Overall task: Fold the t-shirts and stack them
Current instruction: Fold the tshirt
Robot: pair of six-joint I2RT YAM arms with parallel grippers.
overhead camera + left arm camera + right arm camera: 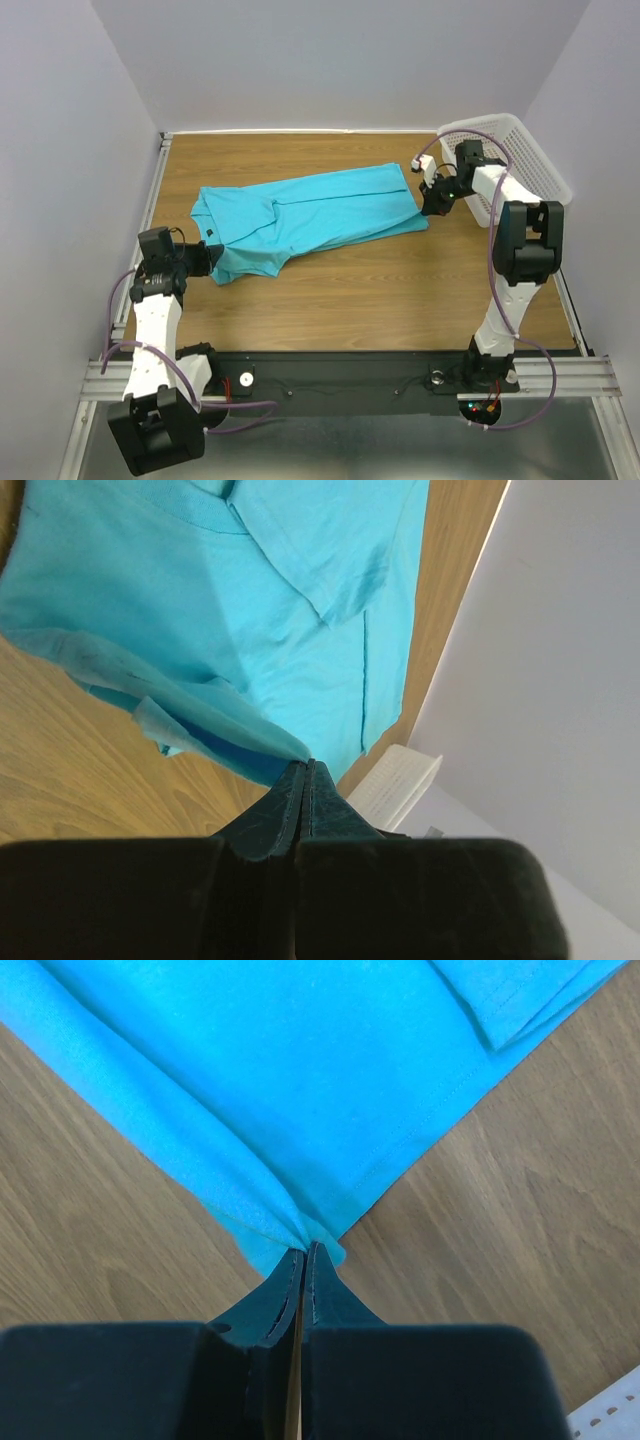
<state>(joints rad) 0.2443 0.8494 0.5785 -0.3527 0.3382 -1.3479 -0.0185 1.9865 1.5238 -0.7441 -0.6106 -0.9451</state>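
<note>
**A:** Nearest us, the left gripper [307,767] has its jaws closed flat on a thin edge of the t-shirt [310,215], at the shirt's near left corner.

**B:** And the shirt itself?

**A:** It lies lengthwise across the middle of the table [400,290], doubled over along its length. Farther off, the right gripper [303,1250] is pinched shut on the right-hand hem corner.

**B:** So 2 pinches, 1 at each end. What could go wrong?

**A:** Both bites look shallow, with only a sliver of cloth between the fingers. I'd judge that thin cotton could slip out if the arms pull apart or lift unevenly, and the fold would land crooked. At the left the layers look parted, so that pinch may hold only 1 of them and leave the other lagging.

**B:** Anything behind?

**A:** The white basket [530,165] stands just beyond the right gripper, so a wide swing could knock it.

**B:** Any writing?

**A:** None that can be read. No brand or label shows.
</note>
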